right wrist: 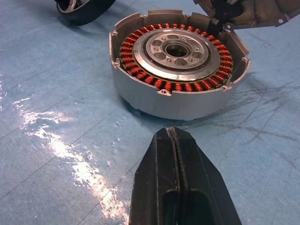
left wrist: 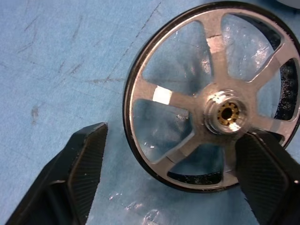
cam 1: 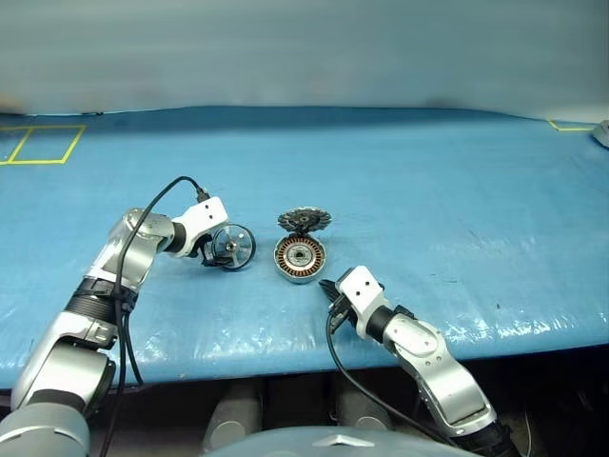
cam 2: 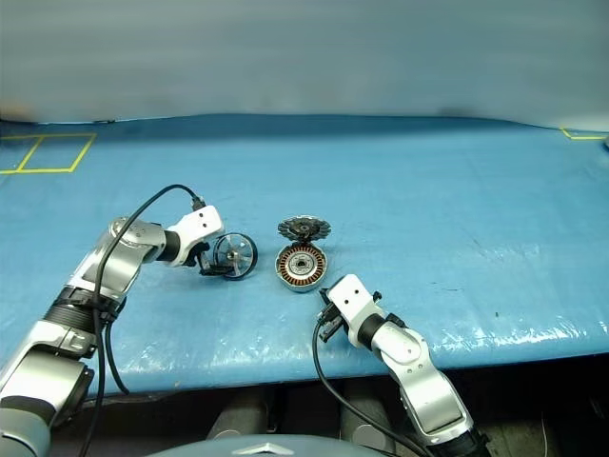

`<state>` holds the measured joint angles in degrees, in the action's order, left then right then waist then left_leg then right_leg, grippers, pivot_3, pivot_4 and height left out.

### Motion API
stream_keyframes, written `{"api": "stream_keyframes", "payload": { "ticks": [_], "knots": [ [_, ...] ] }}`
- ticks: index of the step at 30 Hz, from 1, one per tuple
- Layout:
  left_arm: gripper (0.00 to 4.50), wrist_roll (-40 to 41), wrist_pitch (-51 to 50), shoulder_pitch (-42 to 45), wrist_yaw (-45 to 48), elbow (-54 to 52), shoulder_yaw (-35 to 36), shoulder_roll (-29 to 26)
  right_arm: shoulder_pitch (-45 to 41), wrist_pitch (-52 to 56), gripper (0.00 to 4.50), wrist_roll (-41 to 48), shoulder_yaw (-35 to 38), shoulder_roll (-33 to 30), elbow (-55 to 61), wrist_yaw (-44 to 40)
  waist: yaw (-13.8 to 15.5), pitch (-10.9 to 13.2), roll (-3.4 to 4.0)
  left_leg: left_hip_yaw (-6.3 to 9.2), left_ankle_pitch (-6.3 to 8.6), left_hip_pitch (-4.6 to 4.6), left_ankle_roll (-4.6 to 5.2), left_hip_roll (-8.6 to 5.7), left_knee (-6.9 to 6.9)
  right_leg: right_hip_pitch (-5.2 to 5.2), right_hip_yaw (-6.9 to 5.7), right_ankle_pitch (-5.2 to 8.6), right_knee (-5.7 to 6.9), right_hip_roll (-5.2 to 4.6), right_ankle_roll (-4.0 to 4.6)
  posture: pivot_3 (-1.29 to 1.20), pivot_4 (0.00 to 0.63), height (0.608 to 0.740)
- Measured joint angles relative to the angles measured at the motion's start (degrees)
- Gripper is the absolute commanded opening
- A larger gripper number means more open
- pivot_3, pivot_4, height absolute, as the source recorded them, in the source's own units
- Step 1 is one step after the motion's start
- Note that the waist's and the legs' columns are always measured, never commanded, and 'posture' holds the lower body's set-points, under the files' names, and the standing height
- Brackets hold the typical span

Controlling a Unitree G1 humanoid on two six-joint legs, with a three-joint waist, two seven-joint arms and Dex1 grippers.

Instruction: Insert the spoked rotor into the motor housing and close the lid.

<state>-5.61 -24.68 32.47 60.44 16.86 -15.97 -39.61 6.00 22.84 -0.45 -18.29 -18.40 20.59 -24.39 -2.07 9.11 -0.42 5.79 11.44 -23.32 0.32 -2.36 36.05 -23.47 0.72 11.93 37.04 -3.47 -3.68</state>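
The spoked rotor (cam 1: 233,248), a dark-rimmed wheel with silvery spokes and a brass-centred hub, stands tilted on the blue table, left of the motor housing. My left gripper (cam 1: 219,255) is open around it. In the left wrist view one finger (left wrist: 79,173) stands apart from the rim and the other finger (left wrist: 265,171) overlaps the rotor's (left wrist: 211,98) lower edge. The motor housing (cam 1: 300,259), a silver cup with copper windings, sits in the middle. The ribbed grey lid (cam 1: 304,222) leans just behind it. My right gripper (right wrist: 176,140) is shut and empty, a little in front of the housing (right wrist: 176,70).
Blue sheeting covers the table (cam 1: 457,219), whose front edge runs just below both arms. Yellow tape marks (cam 1: 38,143) lie at the far left, and a pale object (cam 1: 601,133) sits at the far right edge. A black cable (cam 1: 157,200) loops over the left wrist.
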Motion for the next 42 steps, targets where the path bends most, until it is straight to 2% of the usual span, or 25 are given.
{"api": "stream_keyframes", "payload": {
  "ticks": [10, 22, 30, 35, 42],
  "knots": [
    [4.49, 4.80, 1.27, -2.52, 8.29, -3.58, 1.34, -5.42, 0.34, 0.25, 0.00, -0.22, -0.01, -0.16, 0.00, -0.25, 0.42, 0.01, -0.01, 0.03, 0.00, -0.10, 0.00, 0.00, 0.03, -0.06, -0.01, 0.05, -0.02, -0.01, 0.10, 0.00, 0.150, 0.740],
    [4.49, 6.03, 2.08, -1.82, 8.48, -4.17, 2.12, -5.70, 0.30, 0.25, 0.00, -0.85, -1.15, 0.04, -1.10, -0.34, 0.46, 0.01, -0.01, 0.02, -0.01, -0.10, 0.00, 0.00, 0.02, -0.07, -0.01, 0.12, -0.01, 0.01, 0.22, 0.00, 0.150, 0.740],
    [4.49, 6.36, 5.98, 0.51, 12.73, -4.28, 1.89, -6.95, 0.25, 0.21, 0.00, -1.27, -1.14, -0.13, -1.12, -0.69, 0.55, 0.01, -0.02, 0.02, -0.01, -0.11, 0.00, 0.00, 0.03, -0.06, -0.02, 0.13, -0.01, 0.02, 0.23, 0.00, 0.150, 0.740],
    [4.49, 2.03, 12.22, 6.72, 15.09, -2.61, -1.34, -8.25, 0.02, 0.20, 0.00, -1.35, -1.17, 0.00, -1.37, -0.70, 0.61, 0.01, -0.02, -0.07, -0.01, -0.10, 0.01, -0.03, 0.05, -0.03, -0.01, 0.13, -0.02, 0.02, 0.23, 0.00, 0.150, 0.740],
    [4.49, -2.44, 26.61, 11.98, 21.02, 5.94, -7.50, -7.77, -0.07, -0.27, 0.00, -1.45, -1.38, 0.58, -1.90, -0.54, 0.46, 0.01, -0.02, -0.17, -0.02, -0.13, 0.01, -0.04, 0.05, -0.07, -0.03, 0.02, 0.00, 0.10, 0.05, 0.00, 0.150, 0.740]
  ]
}}
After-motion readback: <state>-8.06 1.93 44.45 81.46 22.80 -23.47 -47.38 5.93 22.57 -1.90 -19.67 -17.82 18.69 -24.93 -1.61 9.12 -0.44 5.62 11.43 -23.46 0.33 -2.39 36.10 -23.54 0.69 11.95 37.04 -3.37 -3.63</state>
